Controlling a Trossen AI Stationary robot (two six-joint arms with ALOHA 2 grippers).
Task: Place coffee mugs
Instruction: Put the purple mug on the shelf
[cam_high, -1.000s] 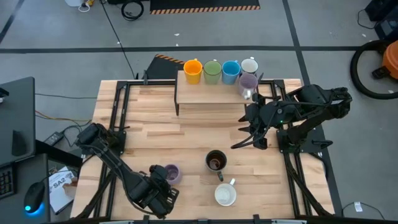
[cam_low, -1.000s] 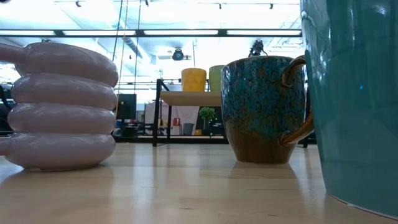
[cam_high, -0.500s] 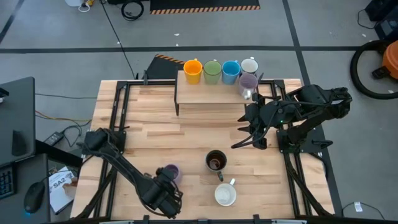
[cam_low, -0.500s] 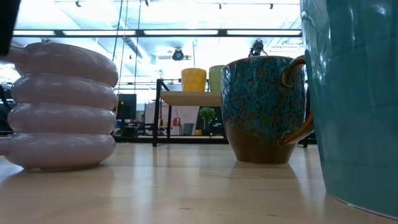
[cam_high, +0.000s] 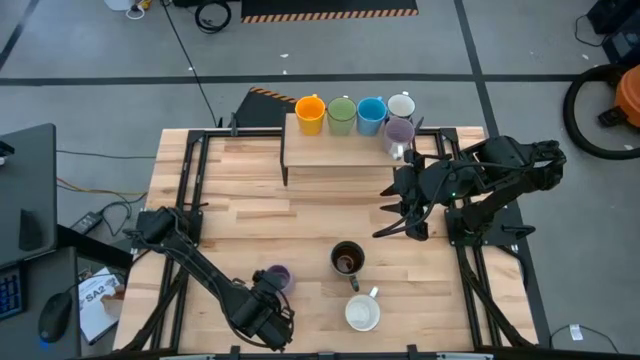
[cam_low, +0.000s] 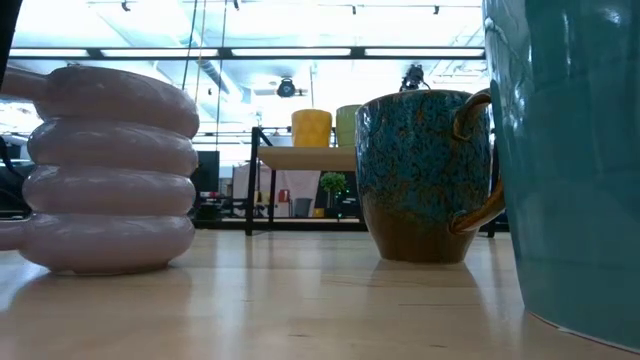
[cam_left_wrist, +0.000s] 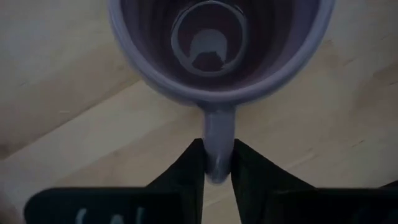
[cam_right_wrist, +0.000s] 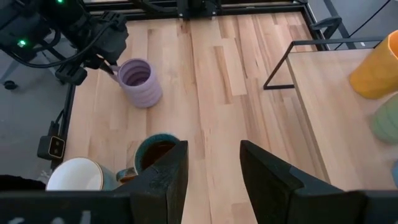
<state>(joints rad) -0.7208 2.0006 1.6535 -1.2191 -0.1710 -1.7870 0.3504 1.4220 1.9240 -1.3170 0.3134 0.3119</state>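
A ribbed lilac coffee mug stands upright on the table near its front edge; it also shows at the left of the low view. My left gripper points down just on the near side of it and is shut on its handle. A dark teal-and-brown mug and a white mug stand to the right. Orange, green, blue, white and lilac mugs stand on the raised shelf. My right gripper hangs open above the table's right side. My left gripper pinches the lilac mug's handle between its two fingers, at the handle's outer curve. The fingers come from above and point down, one on each flat side of the handle. The mug stands upright with its base on the table.
The shelf's black frame legs stand at the table's far middle. A black rail frame runs along both table sides. Bare wood lies between the shelf and the three near mugs.
My left gripper has sunk and gone a little toward the table's near edge, coming down beside the lilac mug. In the low view the lilac mug has slid slightly to the right while staying upright.
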